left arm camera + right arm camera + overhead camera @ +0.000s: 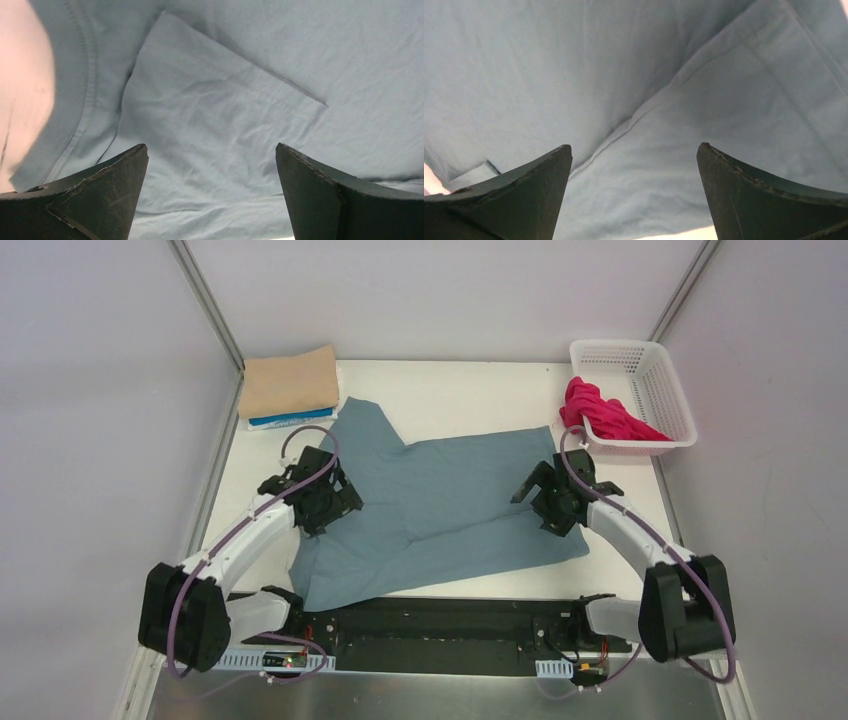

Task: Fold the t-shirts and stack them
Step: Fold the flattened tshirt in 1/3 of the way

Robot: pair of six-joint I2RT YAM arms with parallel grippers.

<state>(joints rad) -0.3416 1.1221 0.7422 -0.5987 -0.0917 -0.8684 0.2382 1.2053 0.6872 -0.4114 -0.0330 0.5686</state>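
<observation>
We make out only a sliver of the bright blue t-shirt (283, 422) under the folded tan t-shirt (290, 383) at the tabletop's far left corner. The white basket (672, 390) (far right corner) holds the crumpled magenta t-shirt (600, 415), which spills over its rim. The teal t-shirt (450, 502) lies spread mid-tabletop, with the left gripper (212, 195) and right gripper (634, 195) over it, jaws wide apart and grasping nothing

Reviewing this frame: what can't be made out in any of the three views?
- Blue t-shirt: top view, only an edge shows under the folded tan t-shirt.
- Red t-shirt: top view, bunched over the basket rim; its shape is unreadable.
- Teal t-shirt: top view, both arms cover parts; wrist views cut off its edges.
- Left tool and right tool: open; whether they touch cloth can't be told.
</observation>
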